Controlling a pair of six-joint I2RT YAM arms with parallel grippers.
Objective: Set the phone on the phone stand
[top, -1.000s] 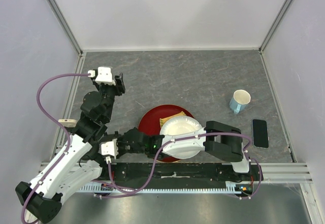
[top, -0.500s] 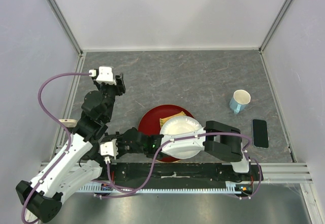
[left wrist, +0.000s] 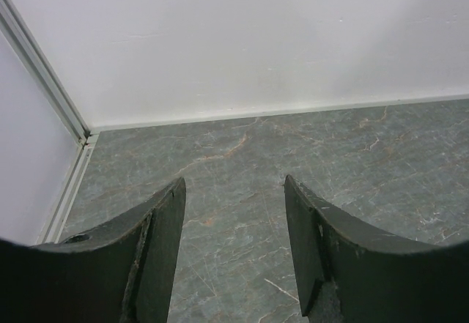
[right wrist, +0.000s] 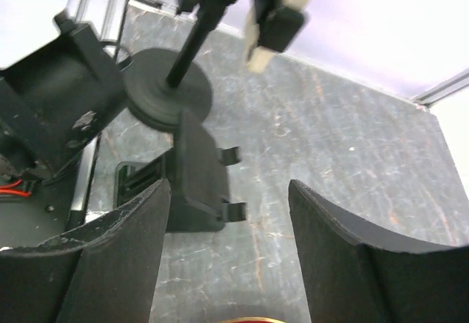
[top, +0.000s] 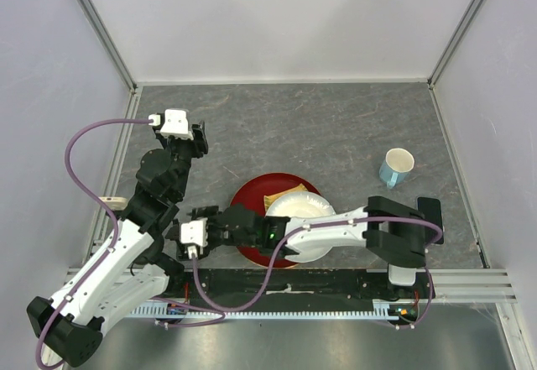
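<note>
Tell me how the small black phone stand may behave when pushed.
The small matte black plastic phone stand looks rigid and probably light. Its back rest stands tall over a flat base, so a high push may tip it; a low one likely slides it.

Grey marbled table (top: 319, 131): red plate (top: 250, 195) front centre; light blue mug (top: 395, 167) right; phone (top: 431, 209) flat, just beside mug; phone stand (right wrist: 196, 180) upright, near-left edge.

Left arm (top: 101, 273), right arm (top: 336, 234): white shell links, black joint housings. Purple cable (top: 71, 148) looped along each. White boxy camera (top: 174, 122) sat at each wrist. Small green light (top: 271, 237) glowed on right arm. Left gripper (left wrist: 233, 184), right gripper (right wrist: 230, 185): matte black curved fingers.
</note>
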